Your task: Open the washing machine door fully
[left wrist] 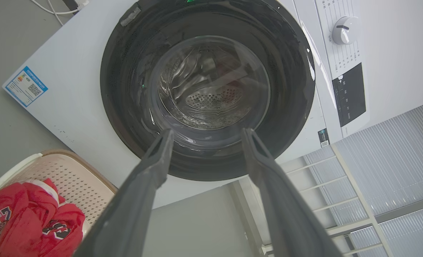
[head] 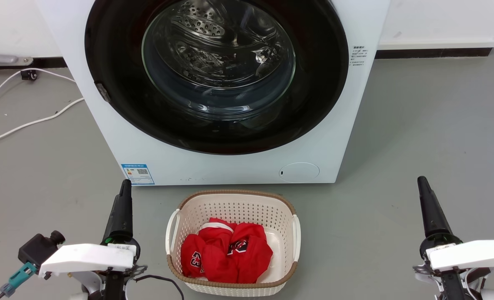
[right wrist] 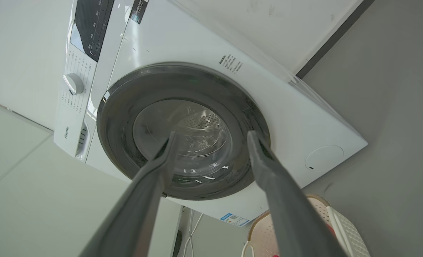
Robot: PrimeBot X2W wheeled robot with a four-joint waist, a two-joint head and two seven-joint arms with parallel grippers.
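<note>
Seeing one washing machine (head: 230, 168), its one washing machine door (head: 216, 125) shut flush on the front. Our two grippers, left gripper (head: 125, 185) and right gripper (head: 422, 182), both have fingers spread, holding nothing, clear of it. One basket (head: 234, 193) sits between them.

Ahead of my left claw (left wrist: 207, 131) the washing machine door (head: 118, 100) was glossy black around clear glass, the drum (head: 201, 21) perforated steel. The washing machine (head: 238, 166) looked smooth white (enamel or plastic, unclear). Beside that claw, the basket (head: 234, 208) was matt perforated plastic holding red cloth (head: 230, 254).
</note>
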